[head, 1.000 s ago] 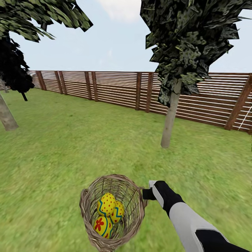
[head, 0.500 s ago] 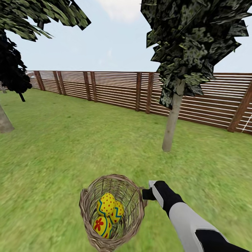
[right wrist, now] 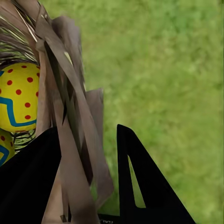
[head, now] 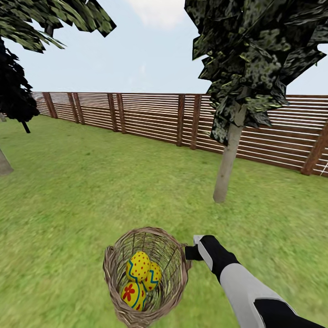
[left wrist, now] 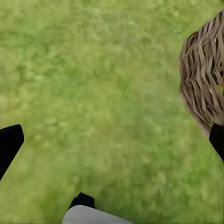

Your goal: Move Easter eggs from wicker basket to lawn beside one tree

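Wicker basket (head: pixel 146 277) held above the lawn (head: pixel 82 191) by the right gripper (head: pixel 191 252), whose jaws are clamped on the basket's right rim. In the right wrist view, the two black fingers (right wrist: pixel 140 182) straddle the woven wall (right wrist: pixel 70 121), one inside and one outside. Three yellow eggs lie together inside the basket: the red-dotted egg (head: pixel 138 265) uppermost, the blue-zigzag egg (head: pixel 154 276) just beside it to the right, and the red-flower egg (head: pixel 132 294) below them, nearest the camera; all three touch. The dotted egg (right wrist: pixel 17 95) shows plainly left of the woven rim in the right wrist view. The tree (head: pixel 229 155), a pale trunk under dark blotched foliage, stands on the grass ahead and to the right, well apart from the basket. A brown slatted fence (head: pixel 150 116) closes the garden behind it. In the left wrist view, the basket's side (left wrist: pixel 203 79) appears over grass (left wrist: pixel 93 93); the left gripper's black fingers (left wrist: pixel 9 144) stand wide apart, holding nothing.
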Available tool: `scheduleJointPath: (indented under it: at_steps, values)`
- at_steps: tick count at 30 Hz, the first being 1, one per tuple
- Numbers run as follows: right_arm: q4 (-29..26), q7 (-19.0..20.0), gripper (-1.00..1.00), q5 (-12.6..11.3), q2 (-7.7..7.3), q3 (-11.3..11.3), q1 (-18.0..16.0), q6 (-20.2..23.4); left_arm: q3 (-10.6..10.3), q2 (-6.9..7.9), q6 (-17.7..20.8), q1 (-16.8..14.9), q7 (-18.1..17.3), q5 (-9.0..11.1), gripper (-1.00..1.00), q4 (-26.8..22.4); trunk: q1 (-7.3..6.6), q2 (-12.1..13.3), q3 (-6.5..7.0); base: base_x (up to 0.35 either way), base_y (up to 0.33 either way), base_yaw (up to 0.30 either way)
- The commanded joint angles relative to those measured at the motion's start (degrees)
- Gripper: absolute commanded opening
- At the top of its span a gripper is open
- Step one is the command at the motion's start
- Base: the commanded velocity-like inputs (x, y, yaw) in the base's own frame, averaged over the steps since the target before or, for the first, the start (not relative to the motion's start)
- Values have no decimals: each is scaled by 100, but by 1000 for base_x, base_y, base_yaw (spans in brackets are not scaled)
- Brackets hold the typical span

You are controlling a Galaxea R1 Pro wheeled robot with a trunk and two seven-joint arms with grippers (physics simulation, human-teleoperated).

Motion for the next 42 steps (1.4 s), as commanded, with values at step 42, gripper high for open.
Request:
scheduleJointPath:
  at_steps: [42]
  values:
    - [-2, 408, -100, -90, 19, -44, -4, 23, 138, 469, 1357, -686, 548, 133, 100, -1447, 5, -7, -13, 337, 19, -16]
